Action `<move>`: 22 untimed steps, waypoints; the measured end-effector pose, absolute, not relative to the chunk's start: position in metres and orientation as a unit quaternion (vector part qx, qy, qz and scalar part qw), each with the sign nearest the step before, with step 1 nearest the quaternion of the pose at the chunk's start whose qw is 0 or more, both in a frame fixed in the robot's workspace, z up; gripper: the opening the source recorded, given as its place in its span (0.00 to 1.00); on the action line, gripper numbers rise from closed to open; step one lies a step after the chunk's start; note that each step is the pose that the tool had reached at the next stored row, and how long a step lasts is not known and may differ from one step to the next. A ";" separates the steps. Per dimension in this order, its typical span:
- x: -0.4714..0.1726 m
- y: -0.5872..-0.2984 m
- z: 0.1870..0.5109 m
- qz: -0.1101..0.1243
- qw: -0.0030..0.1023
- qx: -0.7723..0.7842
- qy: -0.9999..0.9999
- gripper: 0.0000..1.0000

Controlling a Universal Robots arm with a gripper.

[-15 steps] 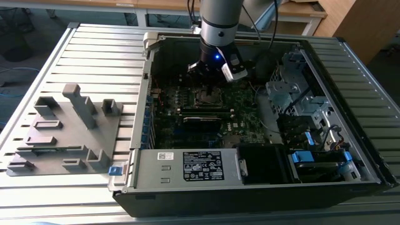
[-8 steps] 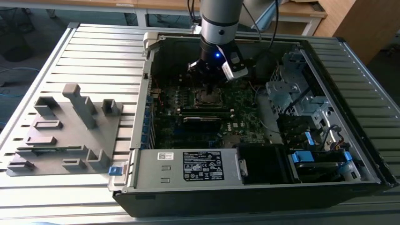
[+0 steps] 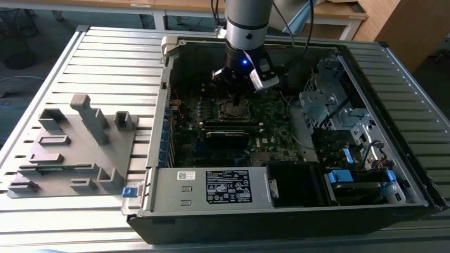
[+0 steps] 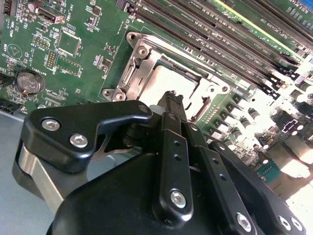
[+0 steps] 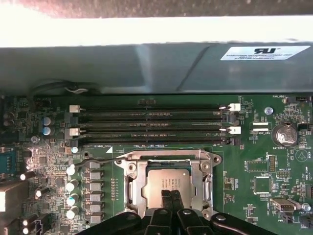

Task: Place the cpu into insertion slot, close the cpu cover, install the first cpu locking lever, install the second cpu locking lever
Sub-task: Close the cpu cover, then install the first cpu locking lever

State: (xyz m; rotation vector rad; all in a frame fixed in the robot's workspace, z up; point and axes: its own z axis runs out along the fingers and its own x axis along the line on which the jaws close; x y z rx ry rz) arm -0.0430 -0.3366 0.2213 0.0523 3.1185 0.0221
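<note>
Two fingers, pressed together, hang over the one cpu on the motherboard.

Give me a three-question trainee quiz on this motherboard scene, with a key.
1. True or false: the cover frames the cpu.
2. The gripper tips are nearest: A) the cpu, B) the memory slots, C) the power supply.
3. Are the gripper's fingers open or shut?
Key: 1 true; 2 A; 3 shut.
</note>
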 end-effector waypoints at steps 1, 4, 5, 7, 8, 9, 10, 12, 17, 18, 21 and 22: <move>-0.043 -0.337 0.221 0.007 0.011 0.019 1.000 0.11; -0.043 -0.337 0.224 0.007 0.011 0.021 1.000 0.11; -0.043 -0.337 0.228 0.007 0.011 0.021 1.000 0.11; -0.043 -0.337 0.228 0.007 0.011 0.021 1.000 0.11; -0.043 -0.337 0.228 0.007 0.011 0.021 1.000 0.11; -0.044 -0.337 0.228 0.007 0.011 0.021 1.000 0.11; -0.044 -0.337 0.228 0.007 0.011 0.021 1.000 0.11; -0.045 -0.337 0.228 0.007 0.011 0.021 1.000 0.11; -0.045 -0.337 0.228 0.007 0.011 0.021 1.000 0.11; -0.045 -0.337 0.228 0.007 0.011 0.021 1.000 0.11; -0.045 -0.337 0.229 0.007 0.011 0.021 1.000 0.11; -0.045 -0.337 0.230 0.007 0.011 0.021 1.000 0.11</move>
